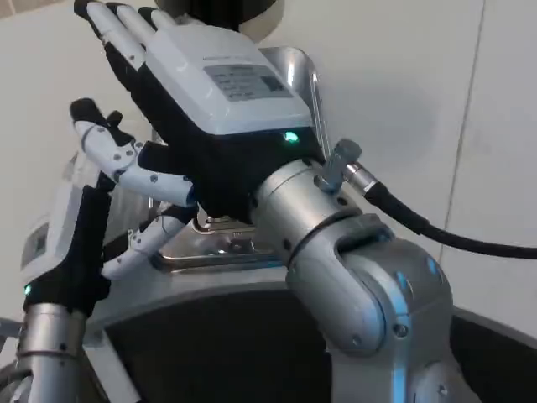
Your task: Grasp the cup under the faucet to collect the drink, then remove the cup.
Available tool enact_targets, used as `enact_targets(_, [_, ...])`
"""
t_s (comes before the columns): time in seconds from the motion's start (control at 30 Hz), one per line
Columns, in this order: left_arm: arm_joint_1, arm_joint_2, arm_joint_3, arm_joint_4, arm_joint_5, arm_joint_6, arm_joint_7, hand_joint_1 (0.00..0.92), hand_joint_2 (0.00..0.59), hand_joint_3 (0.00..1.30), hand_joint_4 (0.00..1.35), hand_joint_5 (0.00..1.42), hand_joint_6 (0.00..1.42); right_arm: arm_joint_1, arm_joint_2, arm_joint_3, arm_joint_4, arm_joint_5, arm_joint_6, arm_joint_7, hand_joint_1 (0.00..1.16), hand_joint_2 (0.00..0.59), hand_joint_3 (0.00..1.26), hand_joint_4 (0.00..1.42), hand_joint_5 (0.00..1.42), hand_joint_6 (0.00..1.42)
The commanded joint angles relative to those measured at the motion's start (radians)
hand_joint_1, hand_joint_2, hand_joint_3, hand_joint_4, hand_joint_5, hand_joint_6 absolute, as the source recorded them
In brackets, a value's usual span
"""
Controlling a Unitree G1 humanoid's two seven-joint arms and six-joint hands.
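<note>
My right hand (222,84) fills the upper middle of the head view, close to the camera. Its fingers (117,29) stretch straight toward the top left and its thumb (105,143) sticks out to the left, with nothing visibly in its grasp. My left hand (59,243) is at the left edge, its white fingers (143,239) reaching toward the silver drip tray (222,252) of the drink dispenser (289,71). I cannot make out the cup; the hands cover the spot under the faucet. The left hand holds nothing.
The right forearm (361,277) crosses the lower right with a black cable (453,239) trailing off to the right. The table's curved edge lies below, with a dark space under it. A white wall stands behind.
</note>
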Motion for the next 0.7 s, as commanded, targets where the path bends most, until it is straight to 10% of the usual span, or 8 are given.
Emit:
enact_targets(0.03, [-0.030,-0.006,-0.019,0.041,0.006,0.014,0.024,0.086,0.039,0.00,0.00,0.00,0.01,0.021,0.050,-0.009,0.023,0.031,-0.004,0.005,0.06,0.552,0.00,0.00,0.00,0.00])
enact_targets(0.7, [-0.103,0.002,-0.079,0.130,-0.029,-0.052,-0.009,0.388,0.045,0.00,0.00,0.00,0.02,0.232,-0.020,-0.153,-0.169,0.029,-0.074,-0.243,0.27,0.563,0.00,0.00,0.00,0.00])
